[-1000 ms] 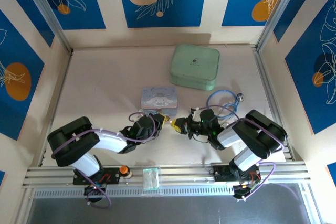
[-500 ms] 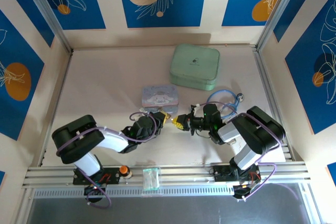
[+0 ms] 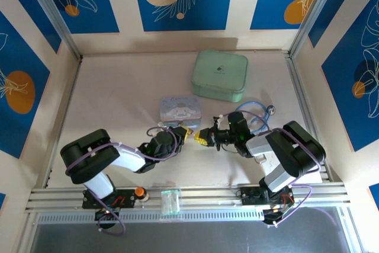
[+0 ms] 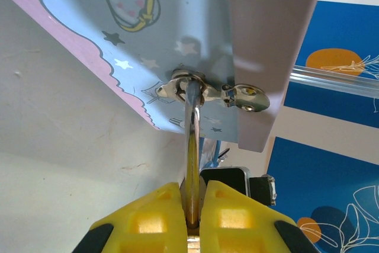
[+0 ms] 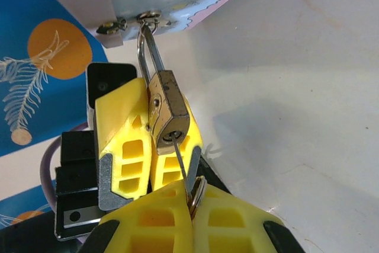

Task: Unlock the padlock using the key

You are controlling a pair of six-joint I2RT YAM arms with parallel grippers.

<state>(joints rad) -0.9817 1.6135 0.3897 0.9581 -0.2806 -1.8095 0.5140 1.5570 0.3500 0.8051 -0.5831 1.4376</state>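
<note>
The small brass padlock hangs by its silver shackle from the hasp of the pastel blue cartoon tin. My left gripper is shut on the padlock body, seen edge-on between the yellow fingers. My right gripper is shut on the thin silvery key, at its ring end. The key's blade tip sits in the keyhole. From above, the two grippers meet nose to nose just in front of the tin.
A mint green case lies behind the tin. A blue coiled stethoscope rests to the right, by my right arm. The aluminium rail runs along the near edge, with a small clear box on it.
My right wrist has moved up and slightly left towards the tin, bringing the key up against the padlock. The left gripper has stayed in place with the padlock.
</note>
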